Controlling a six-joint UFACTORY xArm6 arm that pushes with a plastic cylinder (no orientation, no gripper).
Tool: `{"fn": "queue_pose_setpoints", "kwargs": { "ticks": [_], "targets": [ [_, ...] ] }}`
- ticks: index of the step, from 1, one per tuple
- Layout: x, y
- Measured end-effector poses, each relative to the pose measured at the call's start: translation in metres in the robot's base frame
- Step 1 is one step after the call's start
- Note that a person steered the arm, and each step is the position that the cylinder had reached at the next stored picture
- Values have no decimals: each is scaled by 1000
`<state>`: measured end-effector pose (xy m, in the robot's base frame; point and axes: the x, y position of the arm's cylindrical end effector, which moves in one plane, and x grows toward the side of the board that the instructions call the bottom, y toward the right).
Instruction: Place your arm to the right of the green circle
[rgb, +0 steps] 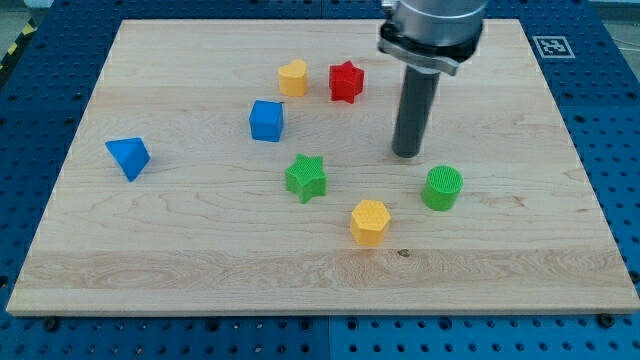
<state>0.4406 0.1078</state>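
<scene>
pretty plain setup, light wooden board (200, 250) on a blue perforated table (30, 150), marker tag (551, 46) top right

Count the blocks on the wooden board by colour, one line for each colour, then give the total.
Blue: 2, the blue triangular block and the blue cube
Yellow: 2, the yellow block near the top and the yellow hexagon
Green: 2, the green star and the green circle
Red: 1, the red star
Total: 7
</scene>
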Motion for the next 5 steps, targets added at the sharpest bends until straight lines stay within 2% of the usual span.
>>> {"fn": "queue_pose_setpoints", "kwargs": {
  "ticks": [5],
  "targets": [
    [41,77]
  ]
}}
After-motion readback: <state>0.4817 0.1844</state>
